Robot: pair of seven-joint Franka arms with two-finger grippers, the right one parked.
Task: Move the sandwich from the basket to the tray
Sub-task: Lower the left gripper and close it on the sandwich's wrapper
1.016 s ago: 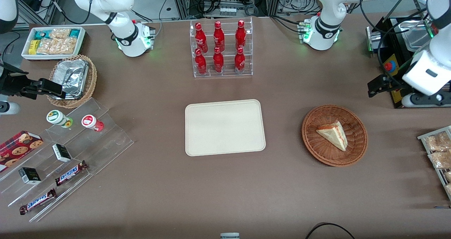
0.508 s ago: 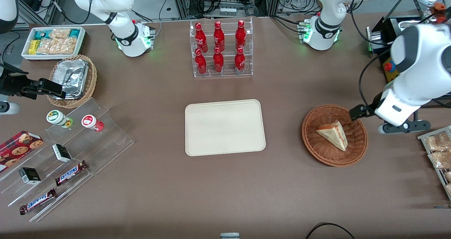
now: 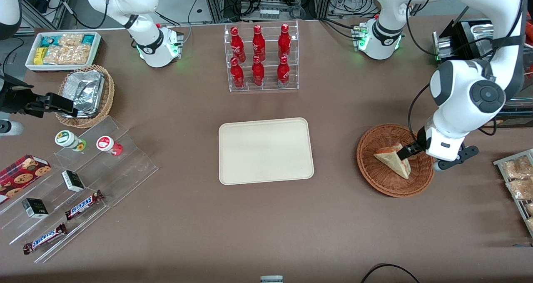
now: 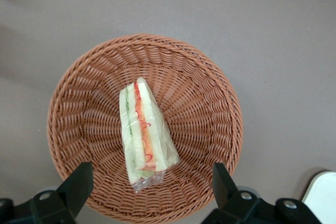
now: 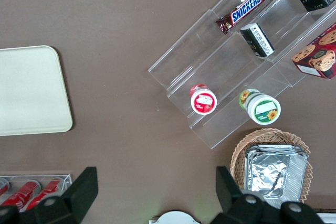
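Gripper (image 4: 149,192) spread wide, holding nothing, above the sandwich (image 4: 144,132), sandwich lying in the basket (image 4: 210,103), tray (image 3: 265,150) empty nearby on the tabletop (image 3: 266,224)

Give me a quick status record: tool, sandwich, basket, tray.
tool: open, hovering above the basket, fingers straddling the sandwich's wider end, no contact seen
sandwich: lying in the basket, wrapped in clear film, filling edge facing up, not yet lifted
basket: on the table toward the working arm's end, holds only the sandwich
tray: mid-table, beside the basket, nothing on it
task stage: pre-grasp; sandwich not yet moved to the tray
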